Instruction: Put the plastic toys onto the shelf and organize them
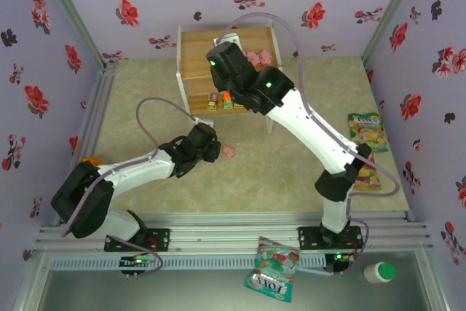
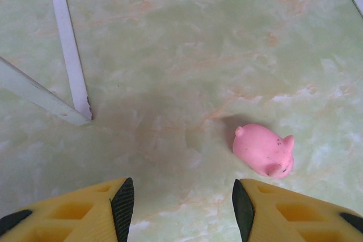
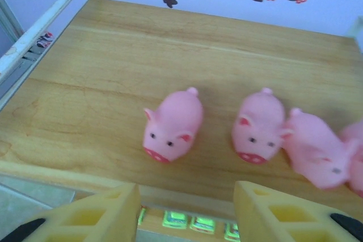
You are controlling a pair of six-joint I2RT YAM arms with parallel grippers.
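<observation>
While peeking down past the left jaws, seeing them spread apart and empty, hanging low over the marbled green counter (image 2: 170, 55), with one loose pink pig (image 2: 264, 149) just ahead and a bit to the right, not touching either yellow finger. Same deal on the other side: right jaws spread too, pinching nothing, moving at the front edge of the shelf (image 3: 85, 83) top board. Counting four pigs on top (image 3: 173, 126): one standing apart on the left, three bunched up on the right, the last one cut off by the frame. From above, can make out green blocky pieces (image 1: 222, 101) lined up on the lower tier. Also got a snack bag (image 1: 366, 130) lying at the counter's right side.
</observation>
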